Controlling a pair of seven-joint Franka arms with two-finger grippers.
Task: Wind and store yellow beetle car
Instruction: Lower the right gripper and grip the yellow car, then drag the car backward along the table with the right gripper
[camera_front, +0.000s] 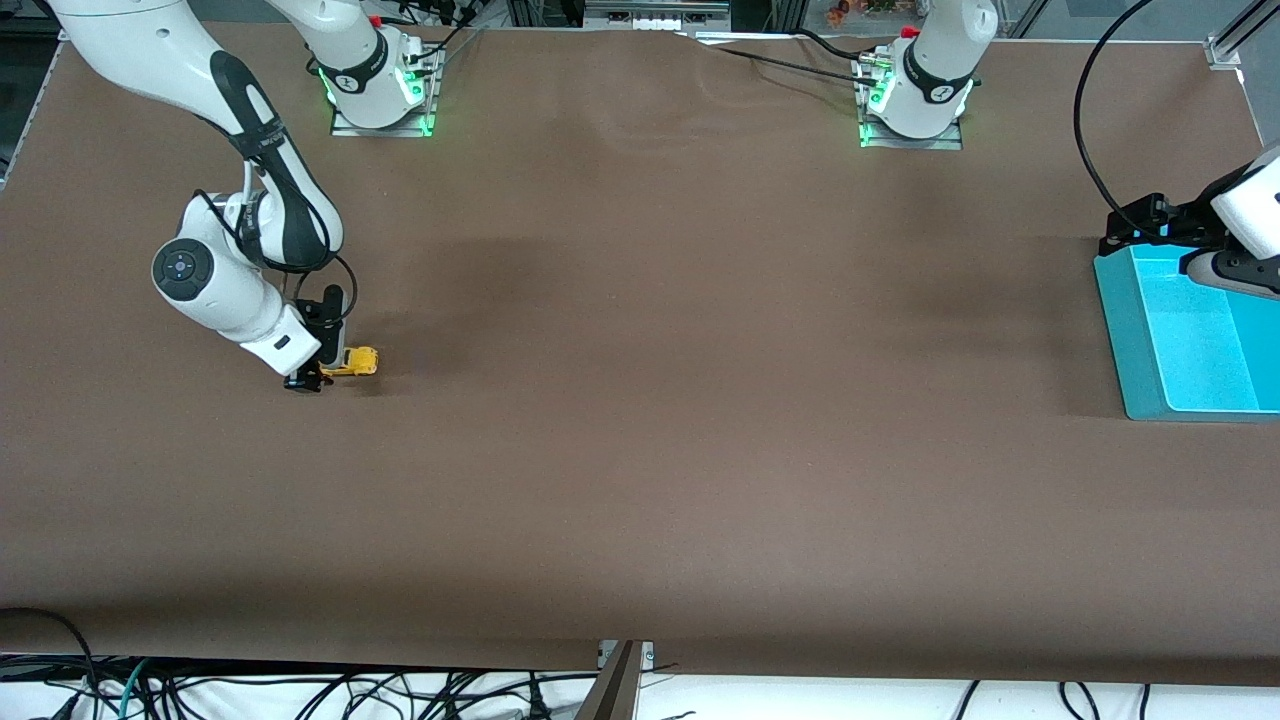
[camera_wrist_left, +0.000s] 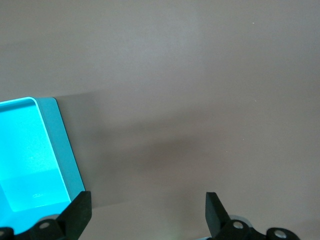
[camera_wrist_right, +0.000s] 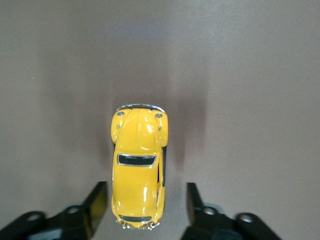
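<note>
Yellow beetle car (camera_front: 352, 362) sits on its wheels on the brown table (camera_front: 640, 450), toward the right arm's end, and that is where we start in the front view. We see the right gripper (camera_front: 306, 378) come down at the car's end that points away from the table's middle, so the body sticks out from under the fingers toward the middle of the table. In the right wrist view the car (camera_wrist_right: 138, 172) lies lengthwise between the two dark fingers (camera_wrist_right: 96, 205), its rear end level with the fingertips and its rounded nose pointing away from the wrist. We see the fingers parted, one on each side of the rear; the finger on one side looks touching or nearly touching the body, while a clear strip of table shows between the car and the other finger, so the right gripper (camera_wrist_right: 145, 202) is not clamped on it. Moving across the front view, the middle of the table is bare brown cloth. At the left arm's end stands a blue bin (camera_front: 1140, 330), well apart from the car. The left gripper (camera_front: 1135, 225) hangs over the bin's rim that lies farther from the front camera, and the left arm waits there. In the left wrist view its fingers (camera_wrist_left: 77, 212) stand wide apart with nothing between them, the bin's corner (camera_wrist_left: 60, 145) beside one of them.
</note>
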